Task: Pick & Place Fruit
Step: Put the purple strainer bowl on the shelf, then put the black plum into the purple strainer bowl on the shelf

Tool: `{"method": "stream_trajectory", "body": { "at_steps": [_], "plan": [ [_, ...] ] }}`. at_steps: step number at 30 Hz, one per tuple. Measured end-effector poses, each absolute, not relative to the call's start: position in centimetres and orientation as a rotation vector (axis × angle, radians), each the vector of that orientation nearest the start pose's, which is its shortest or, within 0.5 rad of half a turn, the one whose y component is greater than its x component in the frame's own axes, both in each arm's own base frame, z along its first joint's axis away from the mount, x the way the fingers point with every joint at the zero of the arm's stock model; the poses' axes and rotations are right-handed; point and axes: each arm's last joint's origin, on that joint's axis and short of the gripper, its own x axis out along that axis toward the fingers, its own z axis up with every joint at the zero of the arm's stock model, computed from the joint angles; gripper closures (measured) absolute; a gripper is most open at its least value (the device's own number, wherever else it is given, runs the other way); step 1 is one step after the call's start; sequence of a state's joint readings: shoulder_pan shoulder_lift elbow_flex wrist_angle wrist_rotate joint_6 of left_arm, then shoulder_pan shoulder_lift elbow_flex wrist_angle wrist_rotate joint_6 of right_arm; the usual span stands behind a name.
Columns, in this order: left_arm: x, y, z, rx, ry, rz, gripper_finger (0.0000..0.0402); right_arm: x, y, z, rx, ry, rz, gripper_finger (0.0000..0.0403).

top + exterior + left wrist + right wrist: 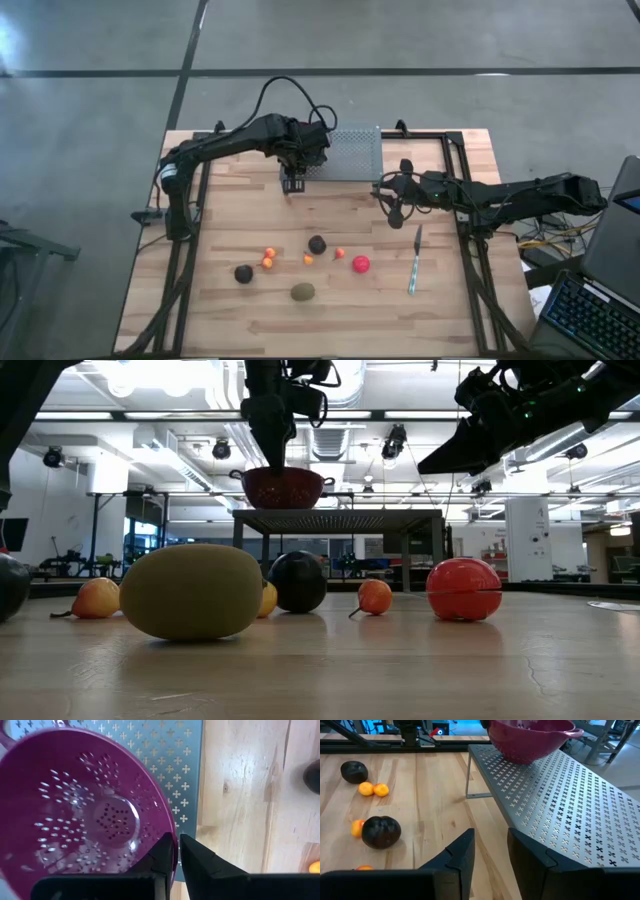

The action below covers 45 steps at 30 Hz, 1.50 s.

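High view, upper middle: left gripper (pixel 294 184) fingers pinch the colander (pixel 75 820) rim; fruit (pixel 303 292) awaits, right gripper (pixel 396 212) half-open.

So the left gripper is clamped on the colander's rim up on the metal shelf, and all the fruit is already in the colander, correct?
Not quite. The left gripper does pinch the colander rim on the metal shelf, but the colander is empty, as the left wrist view shows. The high view shows the fruit still lying on the table.
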State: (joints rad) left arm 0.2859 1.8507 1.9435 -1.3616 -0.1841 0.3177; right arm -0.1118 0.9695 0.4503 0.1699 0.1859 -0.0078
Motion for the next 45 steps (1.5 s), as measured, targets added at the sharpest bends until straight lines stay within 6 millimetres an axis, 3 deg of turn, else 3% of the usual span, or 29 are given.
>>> {"method": "stream_trajectory", "body": {
  "at_steps": [17, 22, 32, 45],
  "plan": [
    [34.4, 10.7, 35.2, 0.256, 1.317, 0.220, 0.0362, 20.2, -2.8, 21.9, -0.021, 0.351, -0.293, 0.0333],
    [34.4, 10.7, 35.3, 0.245, 1.313, 0.229, 0.0337, 20.2, -2.8, 21.9, -0.021, 0.351, -0.293, 0.0340],
    [34.1, 10.6, 35.7, 0.235, 1.297, 0.247, 0.0254, 20.2, -2.8, 21.9, -0.021, 0.352, -0.293, 0.0314],
    [31.3, 9.4, 39.3, 0.252, 1.196, 0.366, 0.0247, 20.2, -2.8, 21.9, -0.021, 0.353, -0.293, 0.0291]
  ]
}}
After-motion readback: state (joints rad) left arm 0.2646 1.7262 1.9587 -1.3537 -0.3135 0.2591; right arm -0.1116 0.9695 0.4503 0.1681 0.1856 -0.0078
